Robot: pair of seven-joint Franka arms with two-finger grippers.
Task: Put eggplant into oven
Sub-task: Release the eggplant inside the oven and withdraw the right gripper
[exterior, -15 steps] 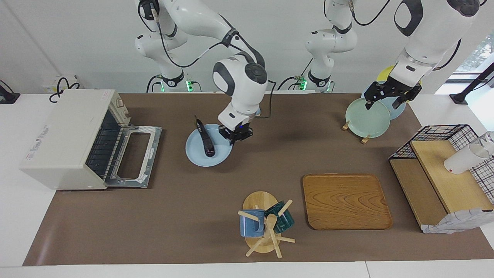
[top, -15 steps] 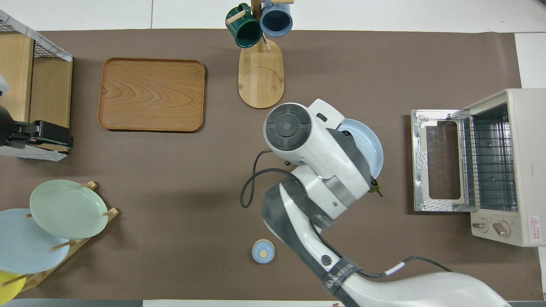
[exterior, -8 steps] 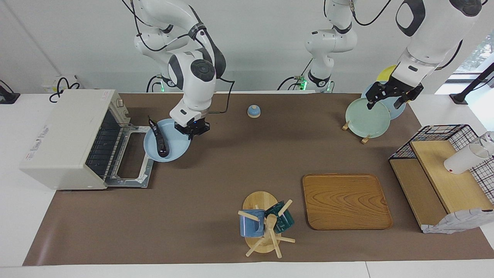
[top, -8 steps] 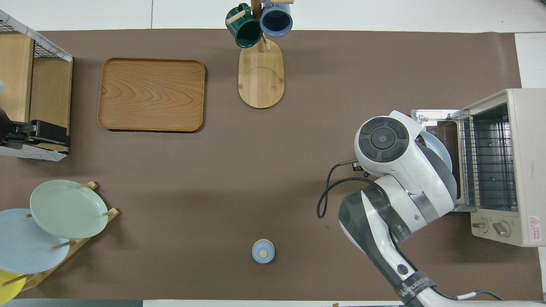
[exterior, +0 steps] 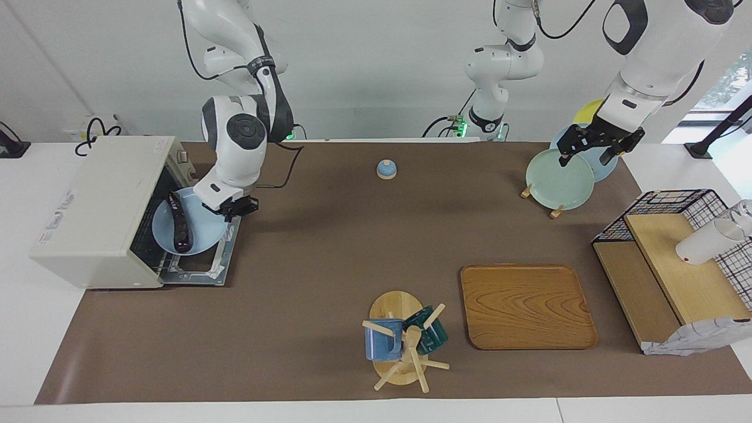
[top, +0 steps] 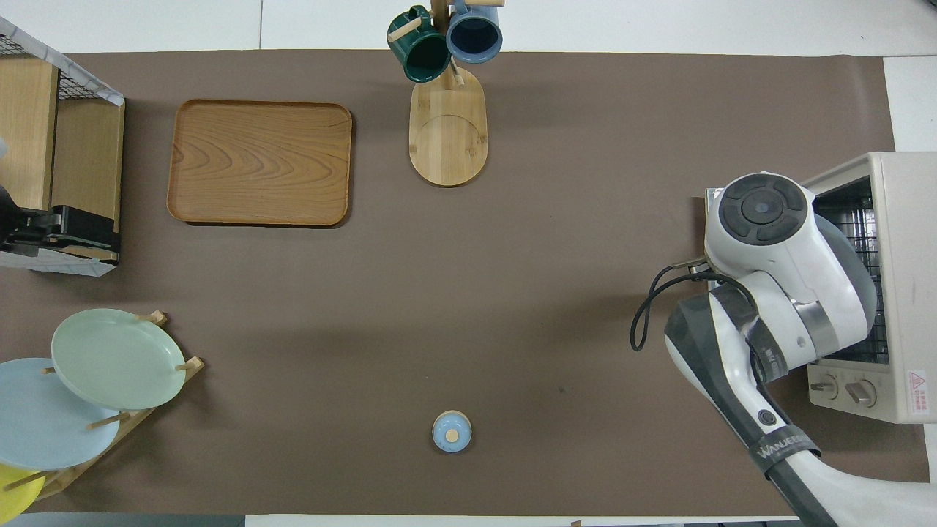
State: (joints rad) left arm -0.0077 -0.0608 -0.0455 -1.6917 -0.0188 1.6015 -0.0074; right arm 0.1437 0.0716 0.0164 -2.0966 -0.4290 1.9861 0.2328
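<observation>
Blue plate (exterior: 197,232) bears eggplant (exterior: 180,223) | right tool (exterior: 232,207) grips plate | left tool (exterior: 593,145) state unclear

The one legible word is "WANJEER", printed in white on a dark band (top: 787,448) wrapped around the right arm near the robots' edge of the bench, in the overhead view. The oven (top: 897,285), at the right arm's end of the bench, carries a small red-and-white warning sticker (top: 917,382) with a triangle sign beside its knobs; its print cannot be read.
</observation>
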